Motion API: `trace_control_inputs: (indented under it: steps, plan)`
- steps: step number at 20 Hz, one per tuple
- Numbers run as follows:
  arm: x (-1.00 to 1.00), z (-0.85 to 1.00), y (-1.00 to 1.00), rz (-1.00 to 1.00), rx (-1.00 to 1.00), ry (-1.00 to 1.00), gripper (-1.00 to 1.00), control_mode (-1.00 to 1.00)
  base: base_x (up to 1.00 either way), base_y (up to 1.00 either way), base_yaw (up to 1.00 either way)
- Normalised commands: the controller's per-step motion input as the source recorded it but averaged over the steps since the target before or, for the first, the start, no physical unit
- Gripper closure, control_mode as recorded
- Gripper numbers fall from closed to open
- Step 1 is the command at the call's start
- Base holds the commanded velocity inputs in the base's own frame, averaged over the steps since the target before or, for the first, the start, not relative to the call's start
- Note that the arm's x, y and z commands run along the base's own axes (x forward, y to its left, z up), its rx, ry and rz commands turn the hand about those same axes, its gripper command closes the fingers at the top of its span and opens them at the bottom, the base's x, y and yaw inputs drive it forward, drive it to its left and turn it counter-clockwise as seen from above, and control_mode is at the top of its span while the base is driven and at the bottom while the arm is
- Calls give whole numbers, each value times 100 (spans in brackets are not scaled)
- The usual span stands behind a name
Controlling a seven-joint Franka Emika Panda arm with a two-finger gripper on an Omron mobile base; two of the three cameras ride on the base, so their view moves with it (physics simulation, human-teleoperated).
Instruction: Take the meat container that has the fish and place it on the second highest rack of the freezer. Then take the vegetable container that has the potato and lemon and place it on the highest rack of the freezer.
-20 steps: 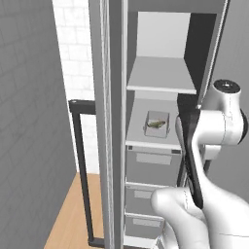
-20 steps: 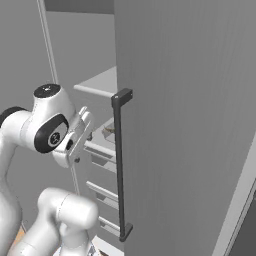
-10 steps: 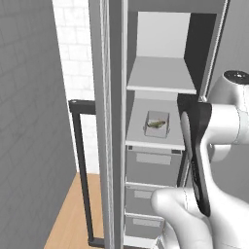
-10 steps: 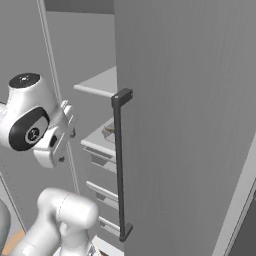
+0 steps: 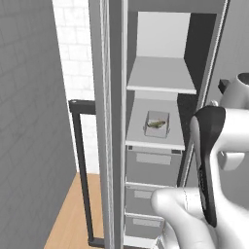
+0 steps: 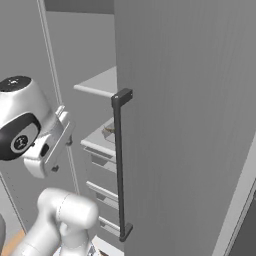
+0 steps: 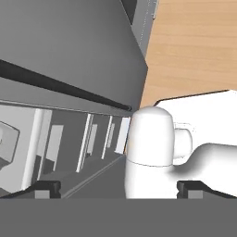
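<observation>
The freezer (image 5: 114, 121) stands open, its pale shelves showing. A clear meat container (image 5: 157, 123) with the small grey-olive fish (image 5: 156, 124) rests on the second shelf (image 5: 141, 138), under the highest rack (image 5: 160, 75). In the right base view the container (image 6: 108, 131) peeks out behind the door. My gripper (image 7: 120, 190) is open and holds nothing, its fingertips (image 7: 46, 187) wide apart. It hangs to the left of the shelves, clear of them (image 6: 47, 150). The container with the potato and the lemon is out of view.
The freezer door (image 6: 190, 125) with its long black bar handle (image 6: 119, 165) stands close on my right. Drawers (image 5: 151, 168) sit below the shelves. A second black handle (image 5: 81, 165) and a white tiled wall (image 5: 73, 58) are to the left, with wood floor (image 5: 68, 214) below.
My arm has drawn back from the shelves, the hand swinging away and down. The fish container stays on the second shelf.
</observation>
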Motion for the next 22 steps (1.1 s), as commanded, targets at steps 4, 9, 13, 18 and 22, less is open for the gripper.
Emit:
trace_control_inputs:
  steps: [4, 9, 13, 18, 22]
  plan:
    - [-36, 0, -1, 0, 0, 0, -100, -100, 0, 0, 0]
    - [-5, 0, 0, 0, 0, 0, -100, 100, -69, 0, 0]
    - [0, 0, 0, 0, 0, 0, -100, 100, -100, -4, 0]
    - [0, 0, 0, 0, 0, 0, -100, 100, -60, -84, -26]
    - [0, 0, 0, 0, 0, 0, -100, 100, -14, -100, -25]
